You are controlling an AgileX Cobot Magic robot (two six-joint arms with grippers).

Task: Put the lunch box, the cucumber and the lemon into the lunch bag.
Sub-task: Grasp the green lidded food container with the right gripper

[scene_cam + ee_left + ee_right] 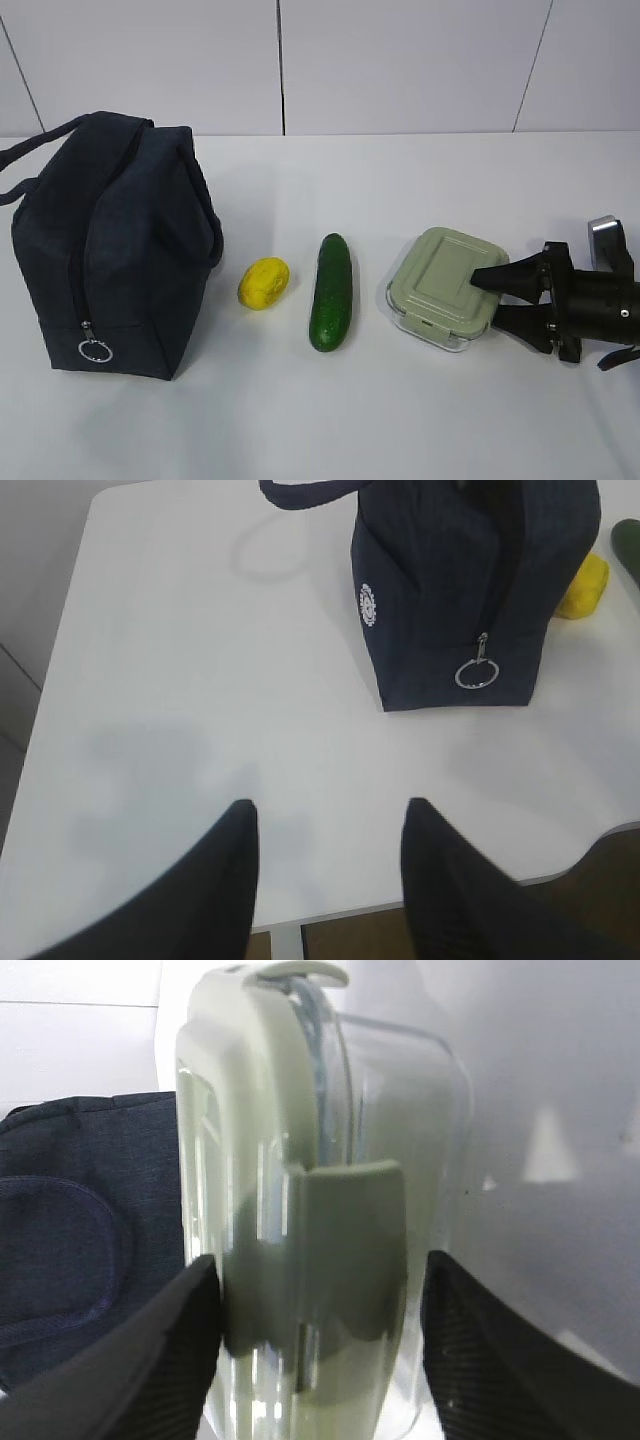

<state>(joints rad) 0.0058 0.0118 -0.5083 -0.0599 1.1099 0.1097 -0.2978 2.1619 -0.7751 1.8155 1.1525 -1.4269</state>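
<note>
The lunch box (445, 285) with its sage-green lid sits on the white table at the right. My right gripper (486, 298) comes in from the right and is shut on it, one finger on the lid and the other at the clear base. In the right wrist view the lunch box (300, 1160) fills the space between the fingers of the right gripper (320, 1260). The cucumber (332, 292) and the lemon (264, 283) lie left of the box. The navy lunch bag (110, 250) stands at the far left. My left gripper (330, 805) hangs open over bare table, short of the lunch bag (460, 580).
The bag's zipper runs down its near end to a silver ring pull (475, 672), and its handles hang off the far side. The table's near edge (330, 915) lies just under the left fingers. A white wall stands behind the table.
</note>
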